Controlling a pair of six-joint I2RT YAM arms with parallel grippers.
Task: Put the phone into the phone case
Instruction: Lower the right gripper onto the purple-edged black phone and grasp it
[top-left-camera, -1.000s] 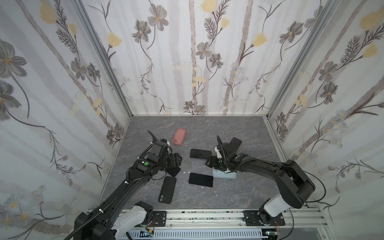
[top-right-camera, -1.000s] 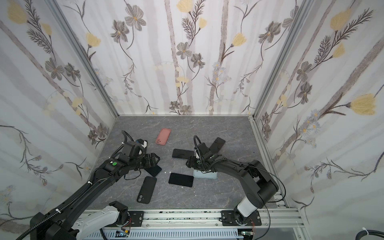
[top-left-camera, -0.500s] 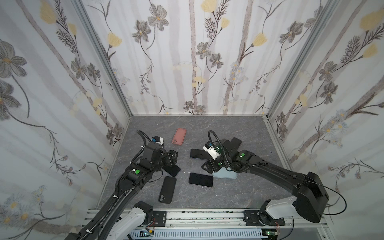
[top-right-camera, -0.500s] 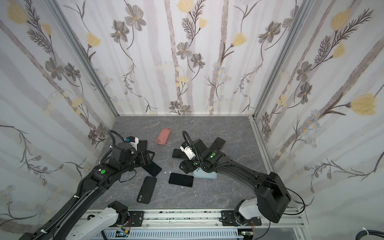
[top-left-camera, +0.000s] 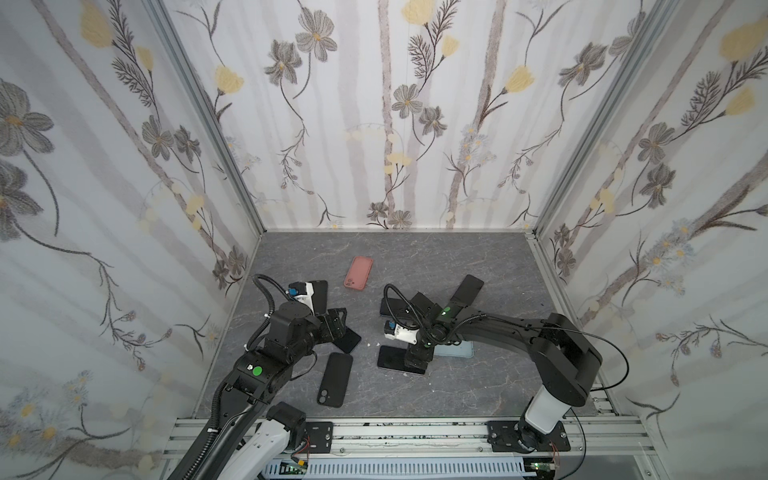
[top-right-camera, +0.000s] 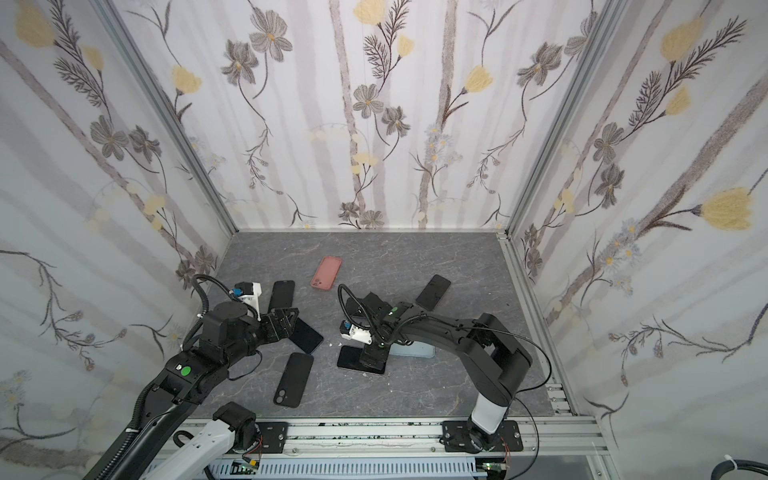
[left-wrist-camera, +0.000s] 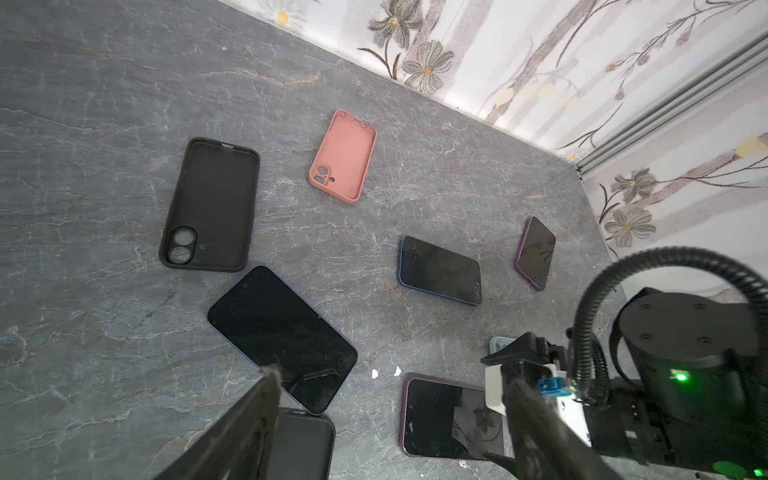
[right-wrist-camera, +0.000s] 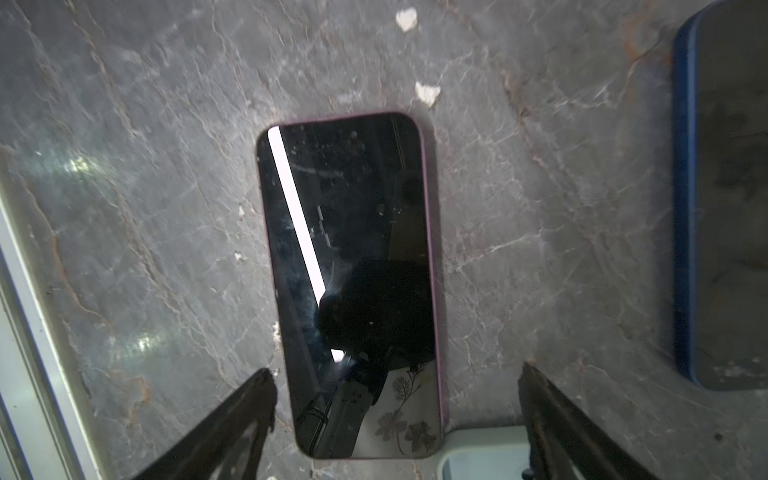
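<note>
A purple-edged phone (right-wrist-camera: 353, 270) lies screen up on the grey floor (top-left-camera: 415, 257), seen in both top views (top-left-camera: 392, 358) (top-right-camera: 353, 357). My right gripper (right-wrist-camera: 397, 374) hangs open just above it, pointing down, one finger on each long side of its near end, without touching. A pale blue phone case (right-wrist-camera: 482, 453) lies right beside that end, mostly hidden under the right arm in a top view (top-left-camera: 457, 350). My left gripper (left-wrist-camera: 395, 386) stands open and empty above a dark phone (left-wrist-camera: 282, 336), left of centre (top-left-camera: 336, 322).
A pink case (top-left-camera: 358, 272) lies at the back. A black case (top-left-camera: 334, 384) sits near the front, another black case (left-wrist-camera: 210, 205) by the left wall. A blue-edged phone (left-wrist-camera: 440, 270) and a second purple phone (left-wrist-camera: 536, 253) lie behind the right arm.
My right gripper has swung from over the pale blue case toward the front, down over the purple-edged phone, and its jaws have widened. The left arm drew back slightly, still open.
</note>
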